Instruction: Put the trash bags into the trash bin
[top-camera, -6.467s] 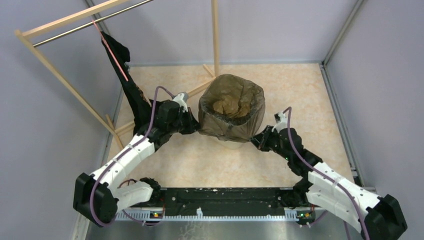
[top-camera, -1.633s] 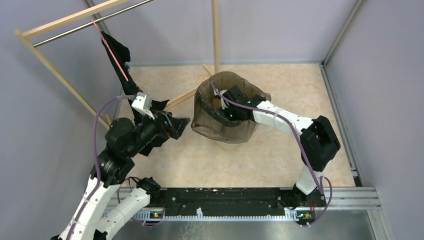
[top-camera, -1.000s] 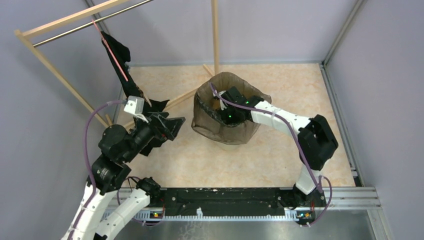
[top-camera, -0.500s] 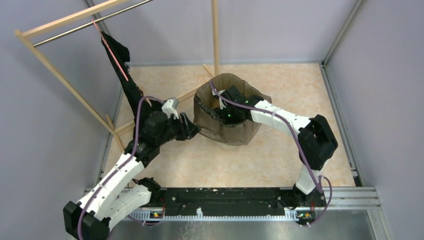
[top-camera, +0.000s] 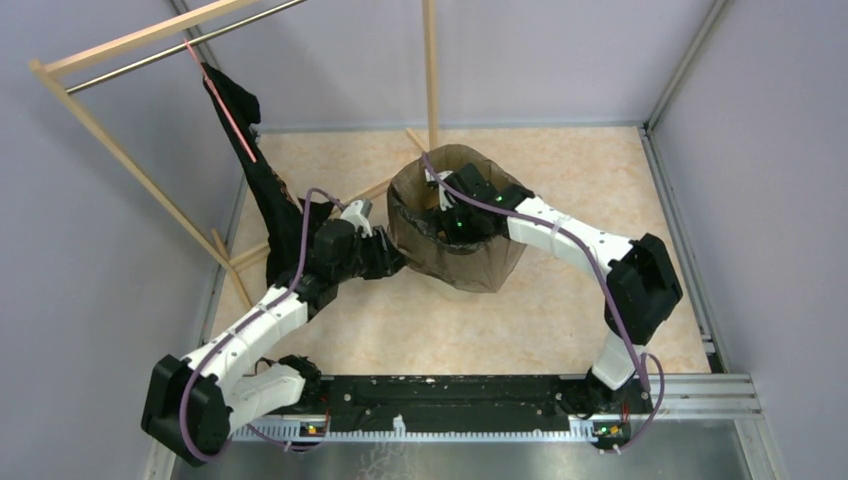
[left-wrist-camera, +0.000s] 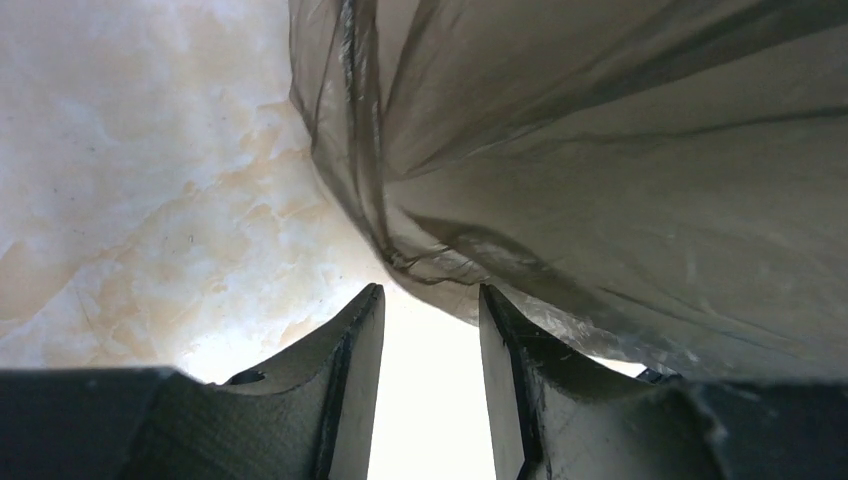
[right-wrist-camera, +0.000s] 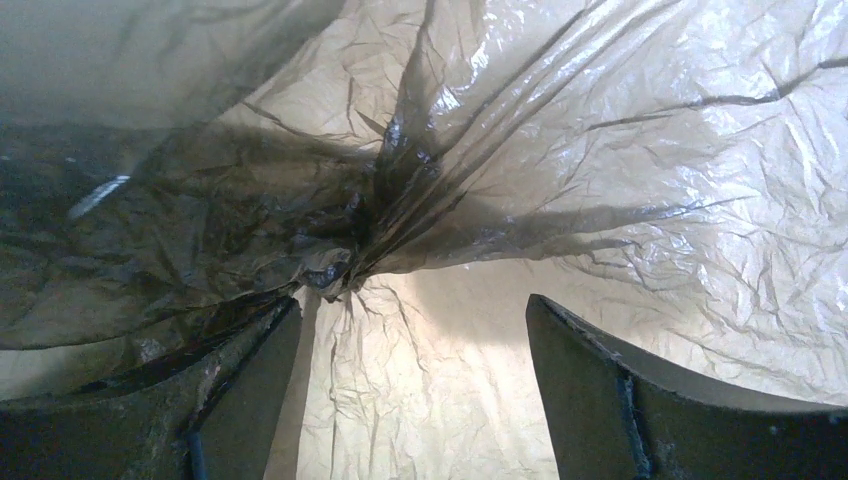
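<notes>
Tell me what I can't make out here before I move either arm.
- Trash bin: top view, the brown bag draped over it covers its walls.
- Left gripper: wrist view, a bag fold sits at the tips; pinched or not, unclear. Top view, its fingertips show at the bag's left side.
- Right gripper: top view, down inside the bag mouth, fingertips hidden.
- Black cloth: top view, lower end behind the left arm.
</notes>
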